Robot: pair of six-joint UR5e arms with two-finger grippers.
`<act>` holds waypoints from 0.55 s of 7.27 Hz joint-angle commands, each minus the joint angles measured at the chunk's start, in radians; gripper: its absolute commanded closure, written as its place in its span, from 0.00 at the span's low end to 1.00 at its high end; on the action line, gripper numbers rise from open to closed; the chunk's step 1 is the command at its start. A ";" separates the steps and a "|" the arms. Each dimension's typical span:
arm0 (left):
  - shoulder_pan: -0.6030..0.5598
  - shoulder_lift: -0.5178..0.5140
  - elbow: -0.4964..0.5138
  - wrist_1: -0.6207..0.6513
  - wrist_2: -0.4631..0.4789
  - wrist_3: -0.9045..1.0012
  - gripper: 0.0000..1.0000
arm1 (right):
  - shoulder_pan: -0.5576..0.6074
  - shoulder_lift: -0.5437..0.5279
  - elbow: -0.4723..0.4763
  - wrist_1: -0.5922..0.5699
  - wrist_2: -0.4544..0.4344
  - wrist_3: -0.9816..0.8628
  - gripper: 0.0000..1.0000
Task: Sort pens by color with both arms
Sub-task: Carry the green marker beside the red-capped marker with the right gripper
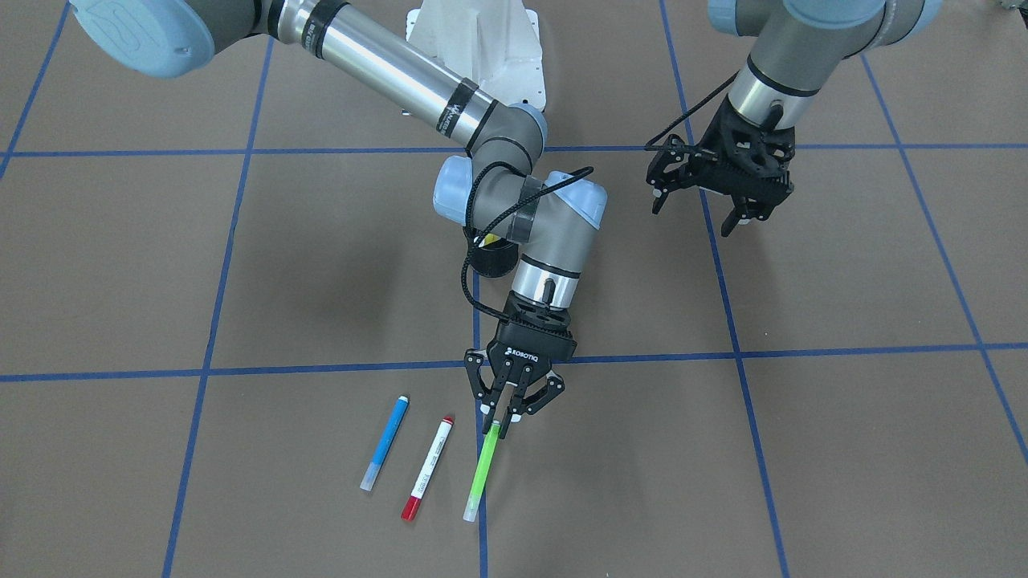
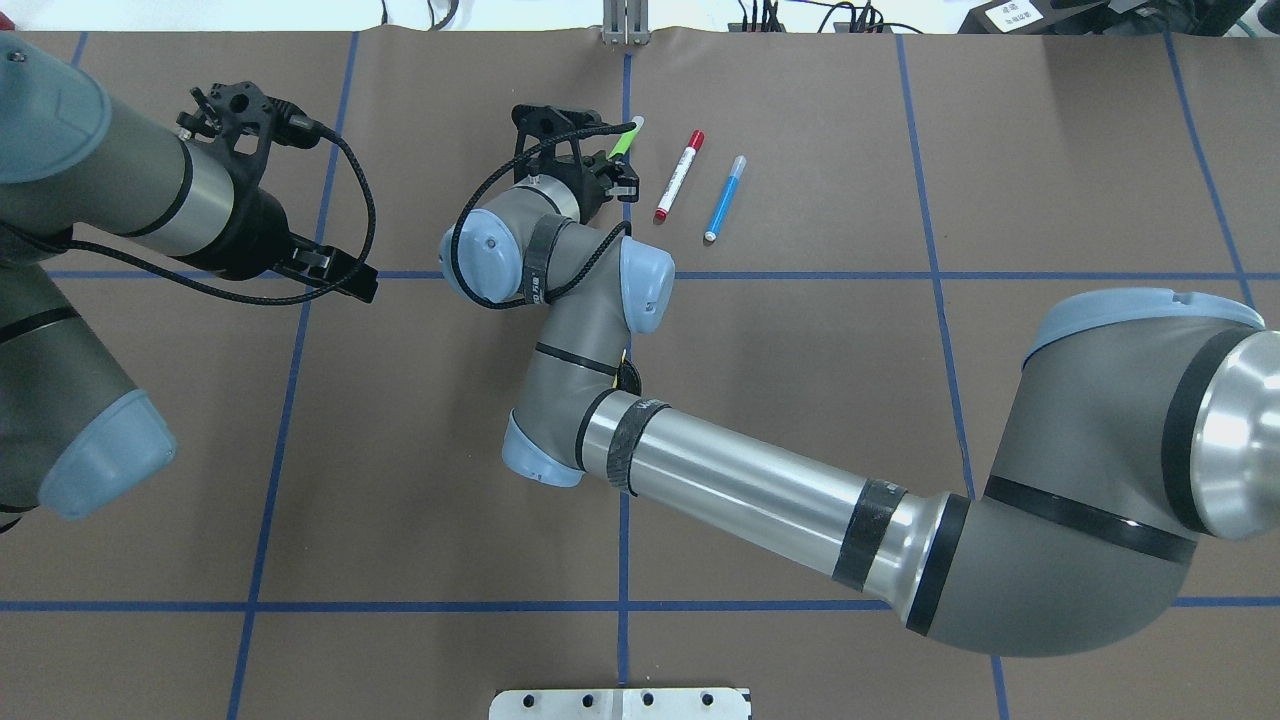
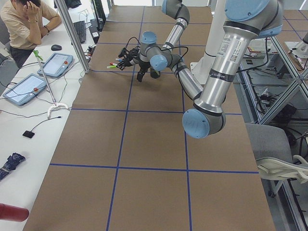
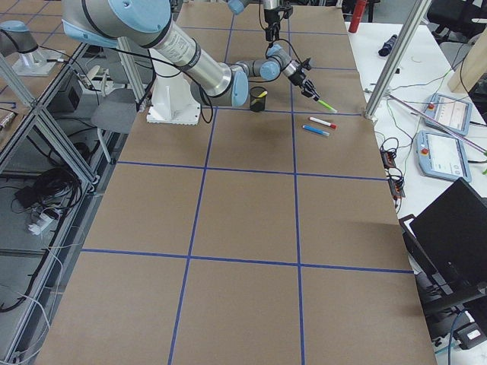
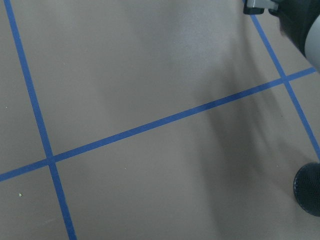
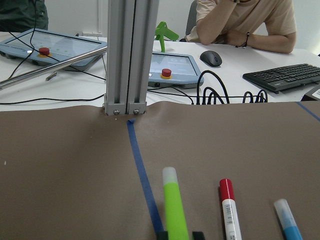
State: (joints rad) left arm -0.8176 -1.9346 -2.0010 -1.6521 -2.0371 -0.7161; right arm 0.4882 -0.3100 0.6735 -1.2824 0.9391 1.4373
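We are viewing the right gripper point(image 1: 504, 424) pinching one end of the green pen point(image 1: 482, 475), which is sitting just beside the red-capped pen point(image 1: 428, 467) and the blue pen point(image 1: 385, 443) on the table point(image 1: 843, 449). The left gripper point(image 1: 692, 221) is hovering well apart, fingers spread and holding nothing.

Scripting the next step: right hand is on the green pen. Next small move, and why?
Probably open the fingers to let go of the pen. The right hand is shut on one end of the green pen, and the red pen lies close beside it, so a sideways drag could knock it. The left hand hangs open, well apart.
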 commanded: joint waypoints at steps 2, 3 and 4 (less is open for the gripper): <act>0.000 -0.001 -0.002 -0.002 0.000 -0.002 0.01 | -0.002 0.000 0.000 0.000 -0.009 -0.002 0.58; 0.000 -0.001 -0.002 -0.002 0.000 0.000 0.01 | -0.002 0.000 0.001 0.000 -0.011 -0.002 0.58; 0.000 -0.001 -0.002 -0.002 0.000 -0.002 0.01 | 0.001 0.000 0.003 0.000 -0.011 -0.005 0.57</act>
State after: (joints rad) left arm -0.8176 -1.9359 -2.0033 -1.6534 -2.0371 -0.7170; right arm 0.4871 -0.3099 0.6748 -1.2824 0.9296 1.4351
